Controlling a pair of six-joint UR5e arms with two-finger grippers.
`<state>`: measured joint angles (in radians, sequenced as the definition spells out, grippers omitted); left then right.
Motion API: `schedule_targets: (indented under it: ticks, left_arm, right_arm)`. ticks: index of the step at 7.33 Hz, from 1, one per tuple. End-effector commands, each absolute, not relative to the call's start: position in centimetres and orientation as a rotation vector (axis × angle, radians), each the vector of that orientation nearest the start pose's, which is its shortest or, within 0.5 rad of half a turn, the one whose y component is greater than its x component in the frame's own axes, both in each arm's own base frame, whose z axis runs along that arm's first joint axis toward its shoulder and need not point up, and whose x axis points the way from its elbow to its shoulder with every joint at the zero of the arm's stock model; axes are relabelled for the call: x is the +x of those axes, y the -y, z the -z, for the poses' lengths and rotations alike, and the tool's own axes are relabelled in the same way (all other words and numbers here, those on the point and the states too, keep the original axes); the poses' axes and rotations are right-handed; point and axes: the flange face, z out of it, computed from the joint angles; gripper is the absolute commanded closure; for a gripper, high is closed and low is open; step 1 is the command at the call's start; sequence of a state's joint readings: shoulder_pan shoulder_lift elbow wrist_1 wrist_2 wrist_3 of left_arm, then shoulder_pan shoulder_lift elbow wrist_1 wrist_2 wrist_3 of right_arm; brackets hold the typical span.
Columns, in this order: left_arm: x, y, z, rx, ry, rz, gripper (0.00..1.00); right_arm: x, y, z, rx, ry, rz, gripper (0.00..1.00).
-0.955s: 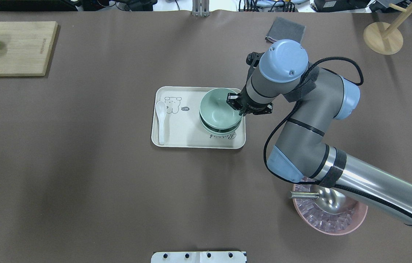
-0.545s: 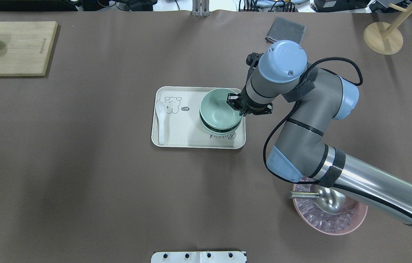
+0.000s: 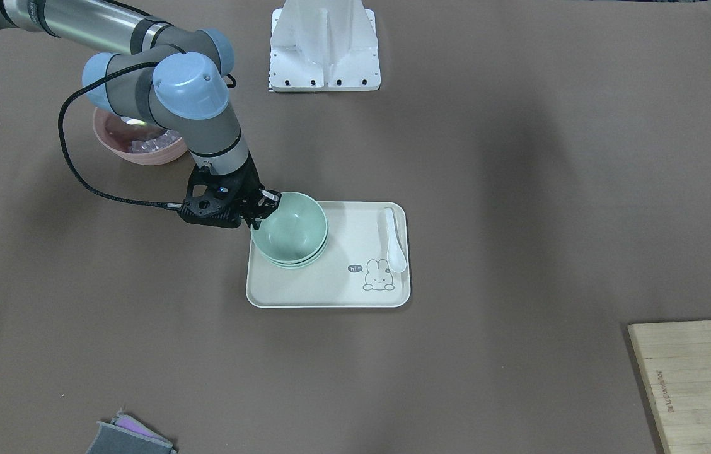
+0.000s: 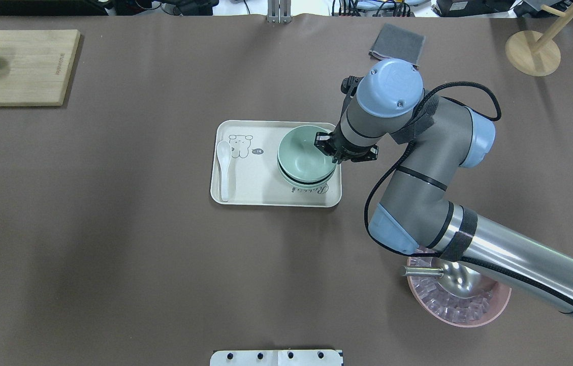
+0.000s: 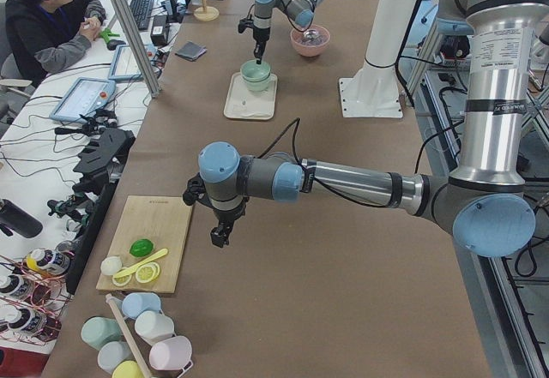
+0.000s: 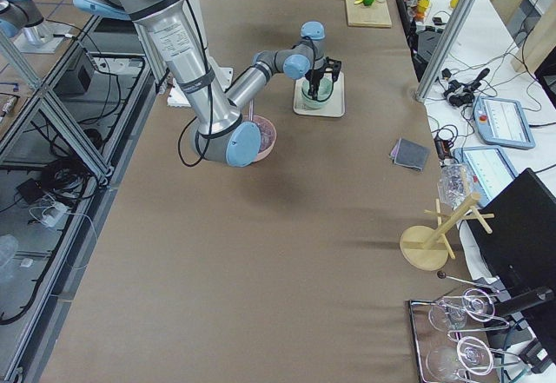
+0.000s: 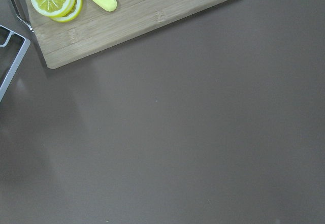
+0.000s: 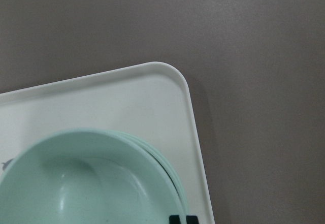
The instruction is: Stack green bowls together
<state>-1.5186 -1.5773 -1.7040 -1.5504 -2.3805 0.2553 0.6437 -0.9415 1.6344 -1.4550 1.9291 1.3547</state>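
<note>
The right arm is stretching to mid-tabletop, the right pincer (image 4: pixel 328 150) pointing down and clamping the top green bowl (image 4: pixel 300 153) by its rim. The left pincer (image 5: pixel 220 239) is hanging downward near the left edge.

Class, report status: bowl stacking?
Right end effector grips top green bowl, nested on stack. Left end effector far off, state unclear. Spoon lies apart.

The tray (image 4: pixel 246 190) lies mid-bench (image 4: pixel 114 244). On its right half stand the nested bowls (image 4: pixel 311 181); the spoon (image 4: pixel 224 170) lies along its left edge. The right end effector (image 4: pixel 335 147) grips the top bowl (image 4: pixel 303 152) at the rim nearest the tray's right edge. Far left beyond the tray sits the cutting board (image 4: pixel 22 66). Beyond it to the right lies the cloth (image 4: pixel 396 41). Right of it and nearer the robot stands the scoop bowl (image 4: pixel 469 317).
</note>
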Motion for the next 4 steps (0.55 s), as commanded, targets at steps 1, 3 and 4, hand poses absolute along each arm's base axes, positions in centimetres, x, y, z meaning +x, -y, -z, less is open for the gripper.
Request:
schedule_targets:
  ticks: [1, 3, 4]
  left_arm:
    - [-3.52, 50.07, -58.86, 0.196, -0.796, -0.339, 0.01]
    - [-3.51, 50.06, -58.79, 0.197, -0.797, -0.339, 0.01]
    - [-3.51, 50.06, -58.86, 0.195, -0.797, -0.338, 0.01]
  right_arm:
    - [-49.46, 48.94, -24.9, 0.023, 0.868, -0.251, 1.0]
    - [-49.53, 48.86, -24.9, 0.023, 0.868, -0.25, 1.0]
    - [-49.55, 48.93, -24.75, 0.031, 0.874, -0.249, 1.0]
